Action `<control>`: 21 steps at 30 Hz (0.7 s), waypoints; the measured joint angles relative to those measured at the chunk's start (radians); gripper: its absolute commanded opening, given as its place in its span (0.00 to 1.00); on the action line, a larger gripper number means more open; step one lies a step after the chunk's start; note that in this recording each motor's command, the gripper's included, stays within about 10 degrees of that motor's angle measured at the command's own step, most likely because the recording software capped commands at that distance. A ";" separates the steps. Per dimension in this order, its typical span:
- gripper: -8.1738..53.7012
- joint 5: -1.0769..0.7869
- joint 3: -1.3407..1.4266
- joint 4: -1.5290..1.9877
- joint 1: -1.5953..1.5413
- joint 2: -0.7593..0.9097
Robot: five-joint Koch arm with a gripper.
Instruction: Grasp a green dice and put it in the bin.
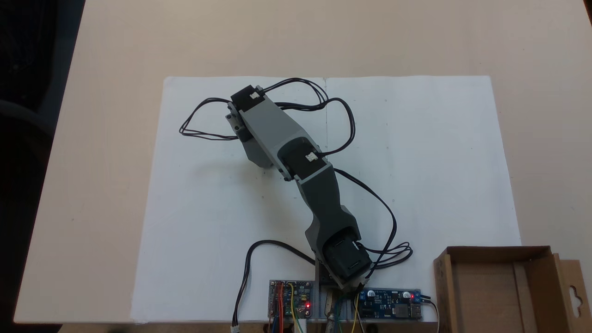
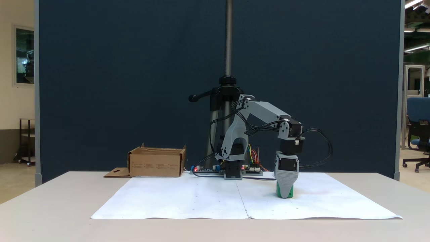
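End effector (image 2: pixel 286 194) down over half-hidden green dice (image 2: pixel 279 191) on paper (image 2: pixel 188 198), finger spread impossible to tell.

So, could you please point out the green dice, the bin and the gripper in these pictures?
green dice (image 2: pixel 291 192): side-on fixed view, green edge showing beside the gripper tip.
bin (image 1: pixel 481 291): top-down fixed view, bare cardboard floor.
gripper (image 2: pixel 285 195): side-on fixed view, grey tip down at the dice.
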 measured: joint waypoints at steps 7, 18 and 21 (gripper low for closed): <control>0.34 0.000 0.000 0.000 0.000 -0.002; 0.34 0.015 0.000 0.008 0.091 0.086; 0.34 0.015 0.000 0.032 0.184 0.189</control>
